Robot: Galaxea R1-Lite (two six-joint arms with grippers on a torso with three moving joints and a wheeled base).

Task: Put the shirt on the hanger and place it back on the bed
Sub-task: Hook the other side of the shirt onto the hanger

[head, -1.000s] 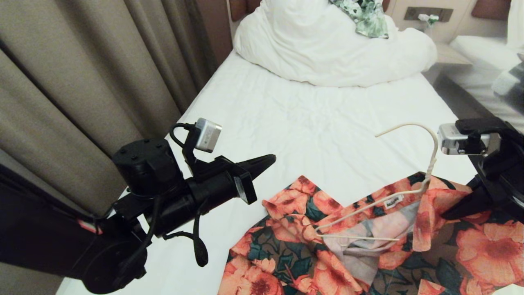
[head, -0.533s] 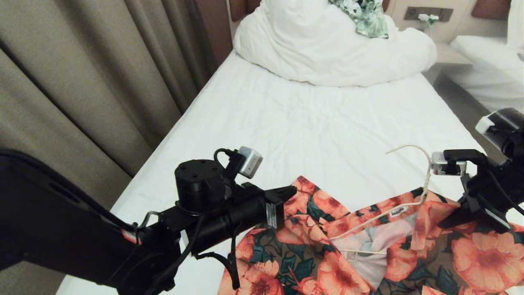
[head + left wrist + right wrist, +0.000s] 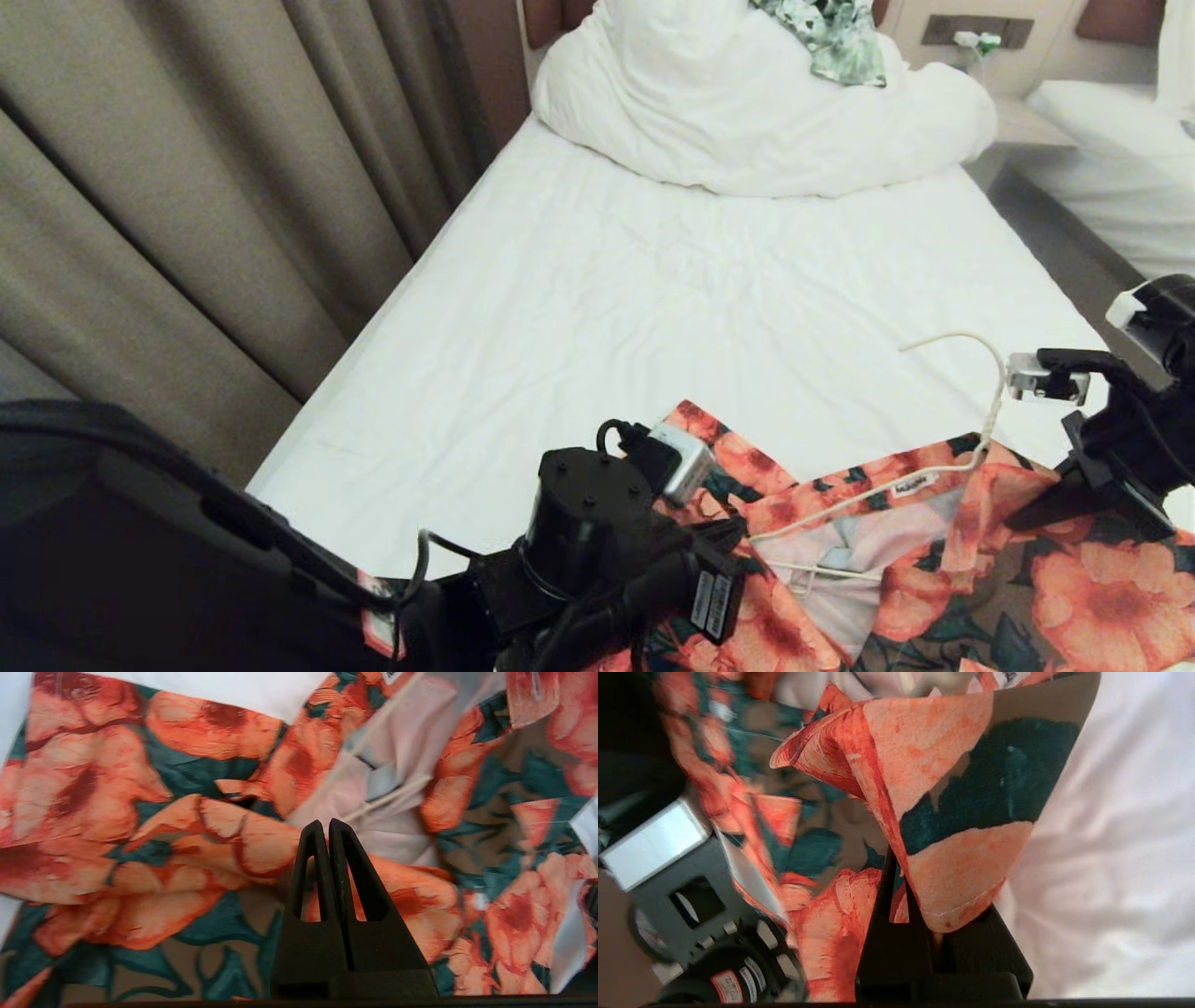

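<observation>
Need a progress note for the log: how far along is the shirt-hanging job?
Partly done: the hanger sits in the shirt at its open neck, hook out, over the bed. In hand: the right tool pinches the shirt front near the collar, and the left tool, shut, is over the other side. Left: probably seating the shoulders and laying it down.

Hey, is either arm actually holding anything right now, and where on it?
The right tool is shut on the shirt, pinching a folded fabric edge beside the collar opening. The left tool is shut over the shirt, fingers together with nothing between them.
</observation>
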